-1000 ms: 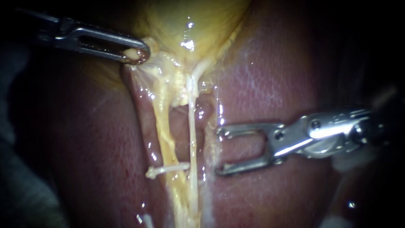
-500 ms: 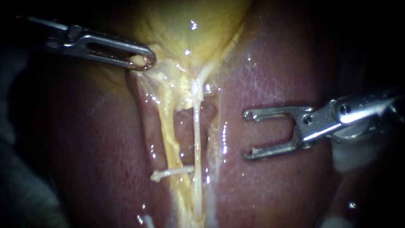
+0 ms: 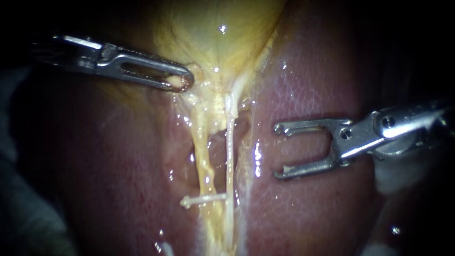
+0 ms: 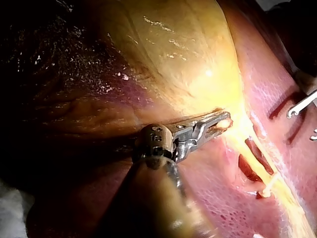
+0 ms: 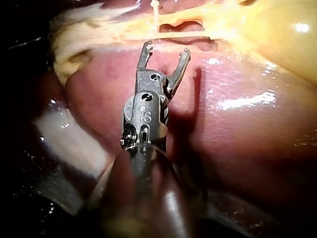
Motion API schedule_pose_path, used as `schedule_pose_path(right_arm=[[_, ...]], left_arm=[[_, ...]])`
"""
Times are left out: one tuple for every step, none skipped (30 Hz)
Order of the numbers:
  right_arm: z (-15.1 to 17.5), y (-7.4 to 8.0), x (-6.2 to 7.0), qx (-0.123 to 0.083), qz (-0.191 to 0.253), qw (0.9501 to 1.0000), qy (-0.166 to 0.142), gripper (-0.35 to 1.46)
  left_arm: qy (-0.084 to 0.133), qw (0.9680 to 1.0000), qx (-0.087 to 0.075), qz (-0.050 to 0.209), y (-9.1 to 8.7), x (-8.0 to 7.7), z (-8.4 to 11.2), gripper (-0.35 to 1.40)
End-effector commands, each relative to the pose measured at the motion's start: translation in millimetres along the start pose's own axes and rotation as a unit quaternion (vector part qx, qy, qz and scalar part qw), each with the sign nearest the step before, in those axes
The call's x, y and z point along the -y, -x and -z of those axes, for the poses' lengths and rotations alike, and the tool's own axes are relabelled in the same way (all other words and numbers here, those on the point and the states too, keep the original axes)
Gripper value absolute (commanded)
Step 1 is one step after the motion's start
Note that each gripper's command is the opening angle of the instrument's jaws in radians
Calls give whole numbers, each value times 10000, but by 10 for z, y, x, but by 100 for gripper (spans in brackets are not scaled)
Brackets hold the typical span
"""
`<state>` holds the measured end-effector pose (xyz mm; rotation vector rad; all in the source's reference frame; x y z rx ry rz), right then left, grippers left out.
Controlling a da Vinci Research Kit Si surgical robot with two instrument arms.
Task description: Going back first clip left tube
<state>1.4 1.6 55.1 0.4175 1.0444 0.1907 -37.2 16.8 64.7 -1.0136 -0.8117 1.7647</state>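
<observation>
- White clip [image 3: 204,200] is sitting crosswise on the left tube [image 3: 203,161], low on the yellow strand and well below the gallbladder's neck.
- One end of the clip is sticking out over the liver [image 3: 308,213]. The other end is reaching the thin pale right tube [image 3: 230,156]. I cannot tell whether it is touching it.
- The two tubes are running side by side, with a dark gap showing between them above the clip.
- Right instrument [image 3: 279,151] is hovering over the liver just beside the right tube, above the clip's level. Its jaws are standing wide apart, holding nothing and touching neither tube.
- Left instrument [image 3: 182,83] is working at the lower edge of the gallbladder [image 3: 218,42]. Its jaws are lying together, pinching a bit of pale gallbladder tissue.
- Wet glints are showing on liver and tubes.
</observation>
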Motion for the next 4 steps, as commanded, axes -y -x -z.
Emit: schedule_pose_path(right_arm=[[0, -1, 0, -3, 5, 10000, -1, 50], [0, -1, 0, -18, 3, 10000, 1, 50], [0, -1, -1, -18, 1, 10000, 2, 50], [0, -1, -1, -18, 0, 10000, 4, 50]], left_arm=[[10, 10000, 1, 3, 0, -1, 2, -35], [10, 10000, 1, 3, 0, -1, 2, -35], [11, 10000, 2, 3, 0, -1, 2, -35], [13, 10000, 4, 4, -1, -1, 3, -35]])
